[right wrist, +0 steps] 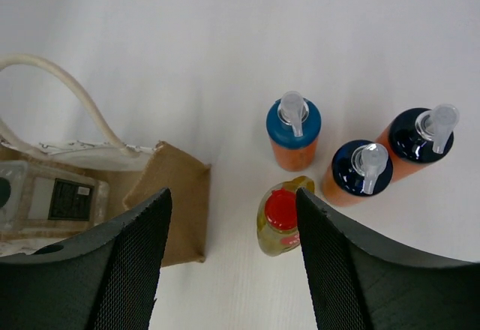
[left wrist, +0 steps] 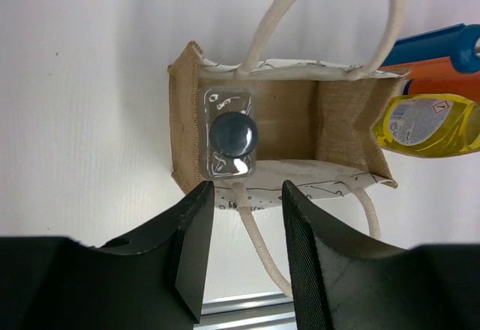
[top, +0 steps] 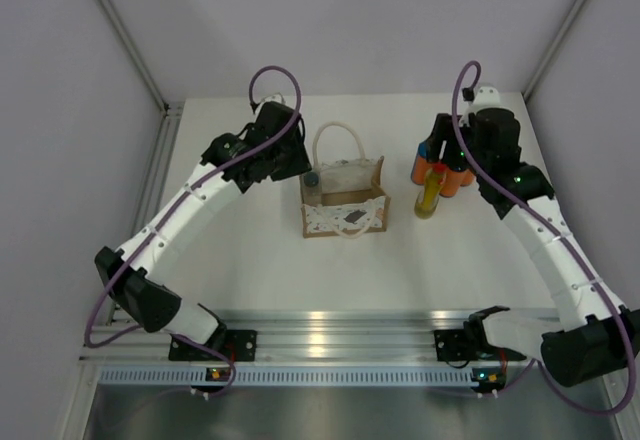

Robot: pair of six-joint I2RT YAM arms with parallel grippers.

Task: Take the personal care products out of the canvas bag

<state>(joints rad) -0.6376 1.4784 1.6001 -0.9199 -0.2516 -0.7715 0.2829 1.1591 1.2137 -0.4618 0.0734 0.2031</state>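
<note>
Table (top: pixel 250 260): white, with a metal rail (top: pixel 330 335) along its near edge.
Room: pale grey walls (top: pixel 350 20) close in on three sides.
Left gripper (left wrist: pixel 247 195): jaws apart, holding nothing, above the bag's left end.
Canvas bag (left wrist: pixel 187 120): upright at mid-table, mouth open.
In the bag: one clear bottle (left wrist: pixel 231 133) with a dark grey cap, upright at the left end.
Right of the bag: three orange bottles (right wrist: pixel 293 131) with blue pump caps, upright in a cluster on the table. The yellow bottle (right wrist: pixel 279 214), red-capped, is just beside them.
Right gripper (right wrist: pixel 232 195): jaws apart, empty, above this cluster.
</note>
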